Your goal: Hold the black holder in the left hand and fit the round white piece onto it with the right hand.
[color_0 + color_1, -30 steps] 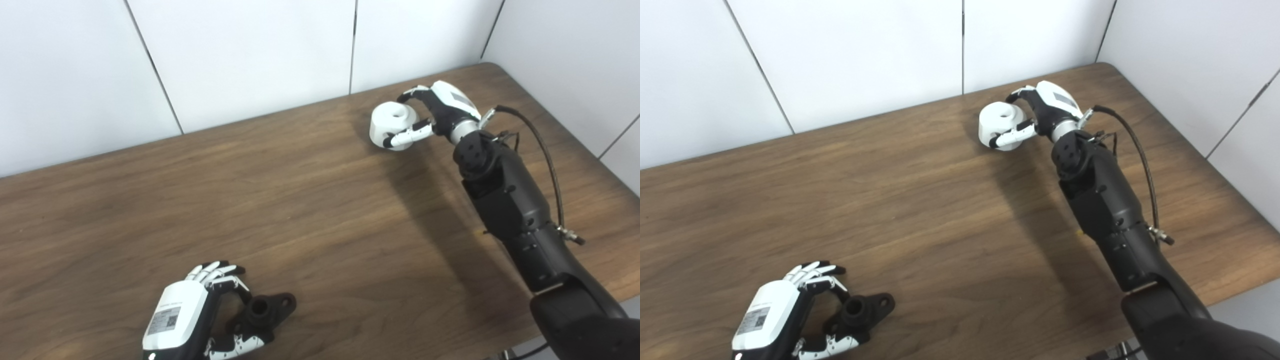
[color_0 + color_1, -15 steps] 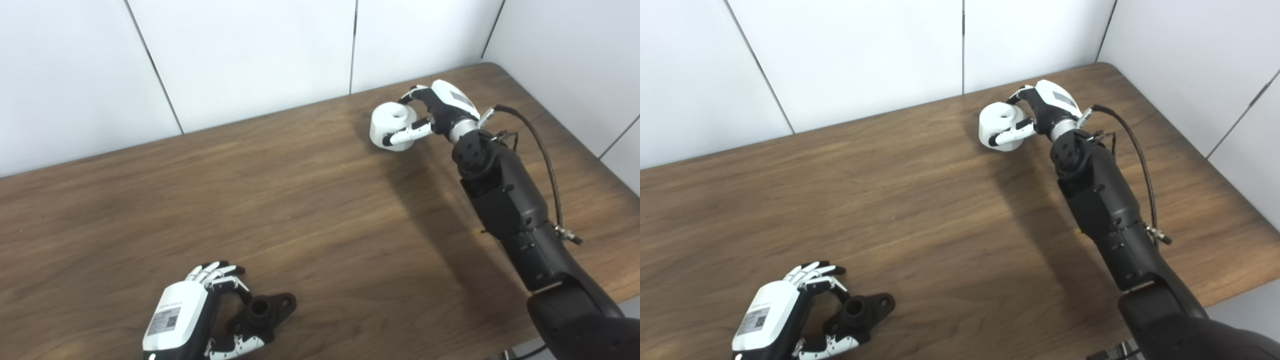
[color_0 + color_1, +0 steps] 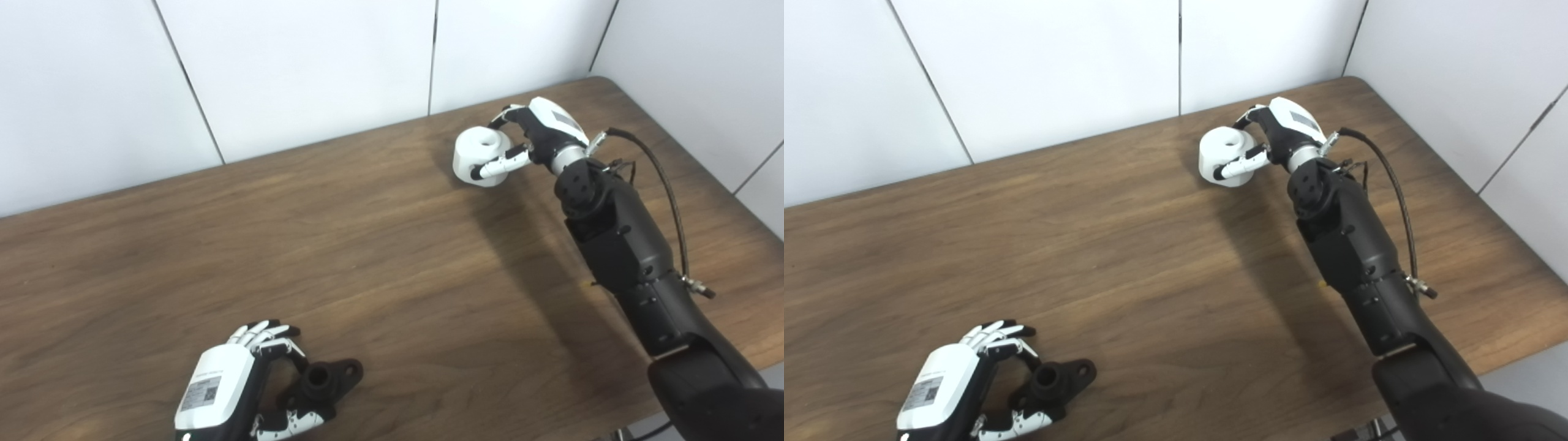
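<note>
**Both parts gripped, still far apart; fitting not begun**

Left hand [image 3: 239, 386], near-left corner of the table [image 3: 367, 257]: fingers and thumb curled round the black holder [image 3: 321, 383], pinching its near end. The holder's socket and eared flange stick out to the right, low over the wood. Whether it rests on the table or is lifted clear: cannot tell.

Right hand [image 3: 533, 138], far right: fingers over the top and thumb across the near side of the round white piece [image 3: 481, 153], clamped on it. The piece has a hole in its top face. It appears to sit on or just above the table; contact unclear.

Progress, as judged: the grasps look done. Left to do: bring the white piece across to the holder, line up, and seat it.

Hidden or unclear: the left wrist is cut off by the bottom edge; the holder's gripped end is covered by the fingers; the underside of the white piece is not visible.
</note>
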Available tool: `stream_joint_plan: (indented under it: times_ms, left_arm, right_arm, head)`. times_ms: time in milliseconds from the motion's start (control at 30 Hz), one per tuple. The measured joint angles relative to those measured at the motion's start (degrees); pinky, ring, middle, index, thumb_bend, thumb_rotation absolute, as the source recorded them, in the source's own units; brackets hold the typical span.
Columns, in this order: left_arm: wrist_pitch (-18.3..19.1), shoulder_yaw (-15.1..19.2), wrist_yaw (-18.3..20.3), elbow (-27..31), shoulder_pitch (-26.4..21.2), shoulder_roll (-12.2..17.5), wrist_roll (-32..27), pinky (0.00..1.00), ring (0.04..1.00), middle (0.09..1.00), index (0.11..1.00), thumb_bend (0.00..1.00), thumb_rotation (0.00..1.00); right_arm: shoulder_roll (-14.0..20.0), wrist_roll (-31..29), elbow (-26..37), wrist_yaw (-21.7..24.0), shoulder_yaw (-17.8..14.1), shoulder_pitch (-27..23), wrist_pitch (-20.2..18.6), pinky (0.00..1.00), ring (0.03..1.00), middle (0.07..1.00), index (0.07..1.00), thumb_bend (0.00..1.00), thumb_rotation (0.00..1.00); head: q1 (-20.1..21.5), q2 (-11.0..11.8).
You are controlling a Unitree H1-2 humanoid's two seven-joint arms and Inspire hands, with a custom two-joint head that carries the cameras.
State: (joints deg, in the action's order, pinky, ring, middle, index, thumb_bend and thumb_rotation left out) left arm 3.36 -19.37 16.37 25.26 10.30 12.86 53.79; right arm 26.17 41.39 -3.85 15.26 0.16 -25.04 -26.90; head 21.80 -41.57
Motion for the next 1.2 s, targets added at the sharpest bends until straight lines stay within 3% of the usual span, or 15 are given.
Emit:
stream_joint_plan:
  times_ms: [967,1000,1033,1200]
  left_arm:
    - [0.05,0.13,0.34,0.3,0.18,-0.12,0.31,0.92,0.88,0.793,0.486,0.52,0.05]
    - [0.05,0.13,0.34,0.3,0.18,-0.12,0.31,0.92,0.879,0.793,0.486,0.52,0.05]
    - [0.04,0.13,0.34,0.3,0.19,-0.12,0.31,0.92,0.879,0.793,0.486,0.52,0.05]
    - [0.05,0.15,0.35,0.3,0.18,-0.12,0.31,0.91,0.879,0.793,0.486,0.52,0.05]
  right_arm:
    - [0.61,-1.26,-0.23,-0.86,1.28,0.68,0.01,0.81,0.939,0.892,0.603,0.76,0.27]
    - [0.7,-1.3,-0.23,-0.88,1.33,0.72,0.02,0.81,0.938,0.89,0.538,0.62,0.2]
    - [0.77,-1.33,-0.23,-0.94,1.34,0.75,0.03,0.81,0.939,0.889,0.516,0.57,0.18]
    - [0.83,-2.07,-0.22,-2.34,1.32,0.8,0.22,0.82,0.933,0.863,0.489,0.52,0.15]
  head:
    - [0.18,-0.18]
    - [0.18,-0.26]
    - [0.18,-0.26]
    - [0.18,-0.26]
